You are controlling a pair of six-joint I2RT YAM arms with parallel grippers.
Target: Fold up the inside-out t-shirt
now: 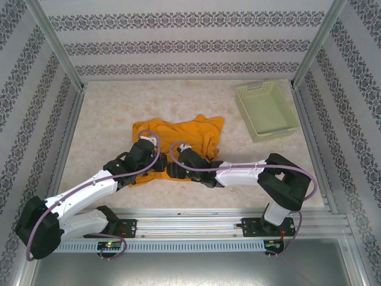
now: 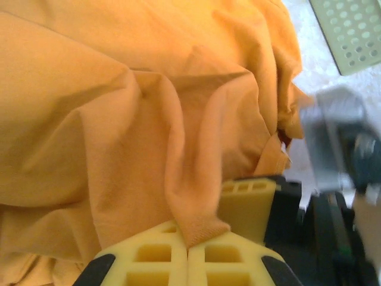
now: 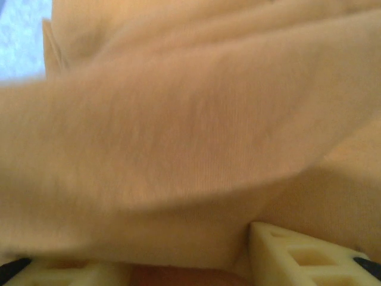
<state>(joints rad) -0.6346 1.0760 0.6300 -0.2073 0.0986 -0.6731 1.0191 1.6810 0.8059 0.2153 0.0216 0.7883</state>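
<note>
The inside-out t-shirt (image 1: 184, 134) lies crumpled in an orange-yellow heap at the middle of the table. My left gripper (image 1: 156, 168) is at its near edge. In the left wrist view the left gripper (image 2: 189, 235) is shut on a ribbed hem fold of the t-shirt (image 2: 149, 119). My right gripper (image 1: 174, 170) is right beside it, and one of its fingers (image 2: 247, 202) stands next to the pinched fold. In the right wrist view the right gripper (image 3: 161, 265) has its jaws apart, with the t-shirt (image 3: 190, 119) draped over and into the gap.
A pale green perforated basket (image 1: 266, 110) stands at the back right; its corner (image 2: 351, 30) also shows in the left wrist view. Patterned walls and metal posts close in the table (image 1: 107, 113) on three sides.
</note>
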